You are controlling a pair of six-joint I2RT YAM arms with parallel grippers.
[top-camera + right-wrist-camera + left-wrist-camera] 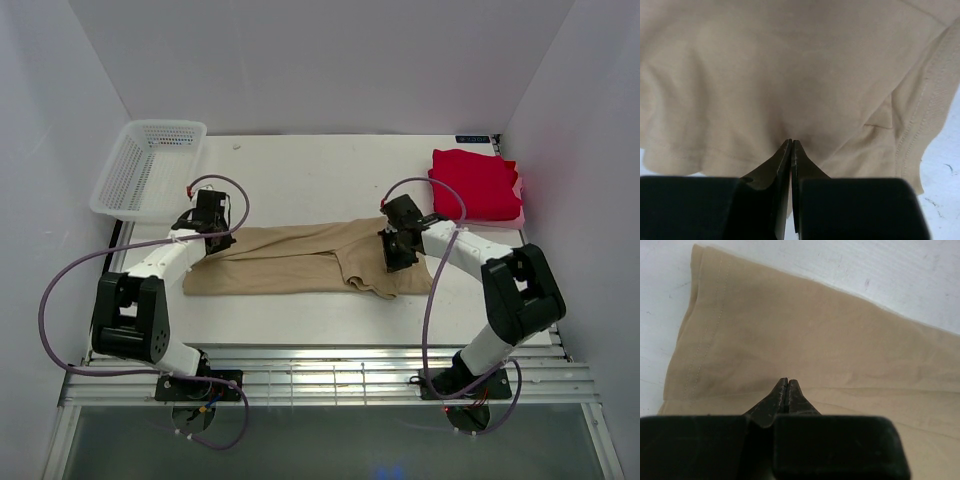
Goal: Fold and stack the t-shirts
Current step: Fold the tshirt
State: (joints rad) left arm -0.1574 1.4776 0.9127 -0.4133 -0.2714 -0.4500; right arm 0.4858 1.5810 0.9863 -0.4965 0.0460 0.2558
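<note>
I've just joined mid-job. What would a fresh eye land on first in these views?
The tan shirt lies in a long strip across the middle of the table. The left claw is over its left end and the right claw over its right end, both shut. A folded red shirt sits in the far right corner, and a white basket in the far left.

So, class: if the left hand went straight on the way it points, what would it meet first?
The tan t-shirt: the left hand's shut tips point into its cloth; whether they touch is unclear.
</note>
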